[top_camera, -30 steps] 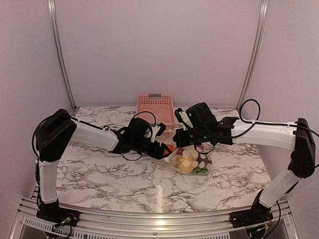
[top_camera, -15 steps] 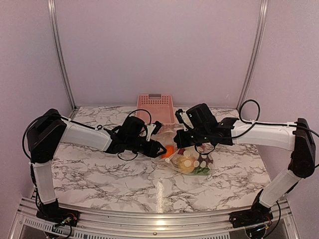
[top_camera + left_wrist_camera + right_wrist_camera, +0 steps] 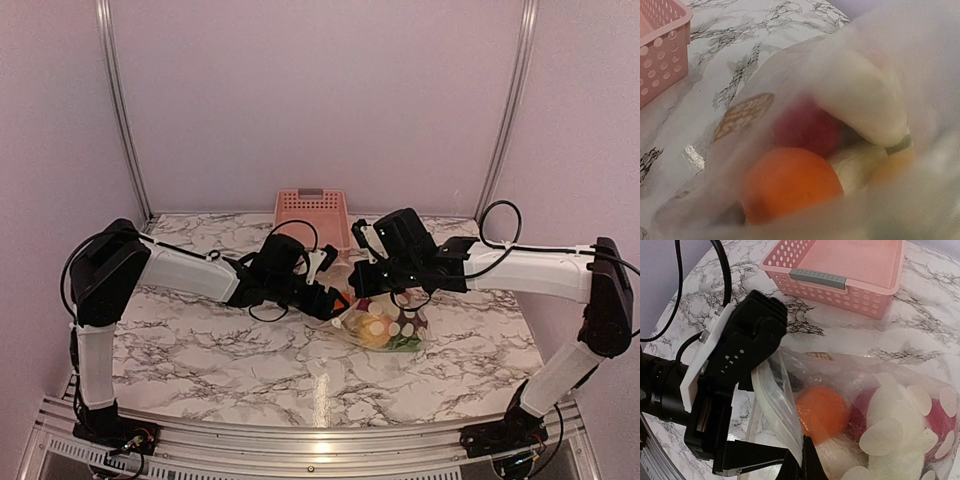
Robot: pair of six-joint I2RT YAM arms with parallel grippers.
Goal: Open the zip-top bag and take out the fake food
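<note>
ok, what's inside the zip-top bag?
Through the zip-top bag: an orange piece, a red piece, a white piece. Anything beneath them is covered, partly by the bag's white dots.

The zip-top bag (image 3: pixel 408 335), with fake food (image 3: pixel 378 328) inside, is seen just right of the worktop (image 3: pixel 200 345) centre. The left gripper (image 3: pixel 330 299) is placed at its left end, the right gripper (image 3: pixel 374 288) at its far side. A pink basket (image 3: pixel 312 212) is set mid far edge.
</note>
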